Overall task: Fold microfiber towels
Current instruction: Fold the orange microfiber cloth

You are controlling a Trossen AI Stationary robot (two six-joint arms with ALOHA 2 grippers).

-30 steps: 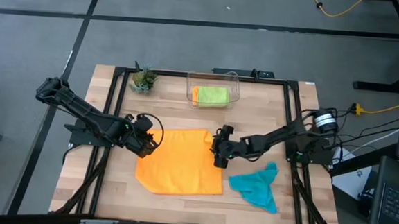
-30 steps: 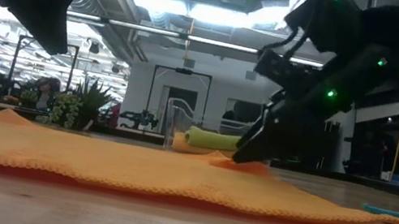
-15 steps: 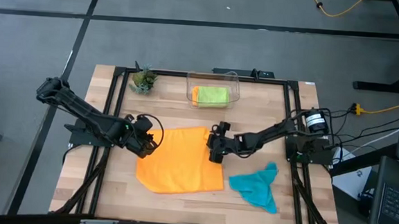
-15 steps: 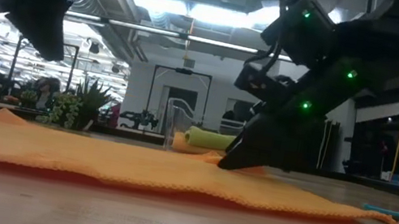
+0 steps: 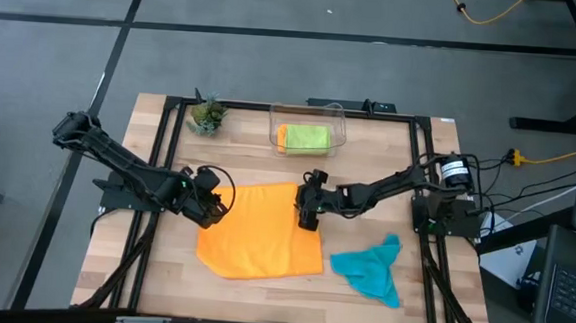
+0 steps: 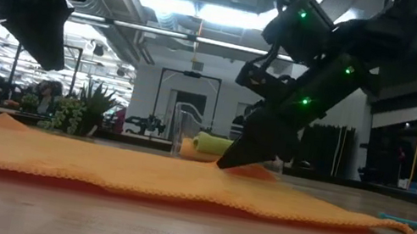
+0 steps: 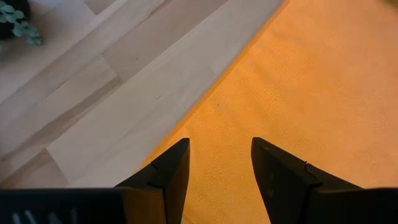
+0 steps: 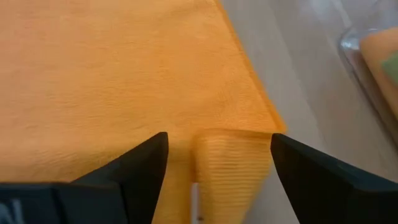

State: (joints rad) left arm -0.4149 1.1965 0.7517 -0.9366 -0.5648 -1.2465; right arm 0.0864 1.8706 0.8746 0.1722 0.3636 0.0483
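An orange towel [image 5: 259,232] lies spread flat in the middle of the table. My right gripper [image 5: 306,215] is open at its far right corner, where a small flap of cloth [image 8: 231,163] is turned up between the fingers. My left gripper [image 5: 223,206] hangs open above the towel's far left edge [image 7: 205,118], well clear of it in the low view. A teal towel [image 5: 372,270] lies crumpled at the near right. A lime green towel [image 5: 305,136] rests inside the clear bin. My right gripper comes slanting down from the table's right, its open fingers on either side of the turned-up corner flap [image 8: 231,163]. In the low view a fingertip [image 6: 228,162] reaches down to the cloth, but I cannot tell whether it touches. The towel lies on the table.
The clear bin [image 5: 311,116] stands at the far edge, with a small potted plant [image 5: 207,114] to its left. A black frame [image 5: 171,102] borders the wooden table. Bare wood shows along the near edge.
My right gripper has moved toward the table's left and a little toward its far edge, coming over the orange towel's far right corner. Its fingers have stayed open. The towel's body has stayed flat.
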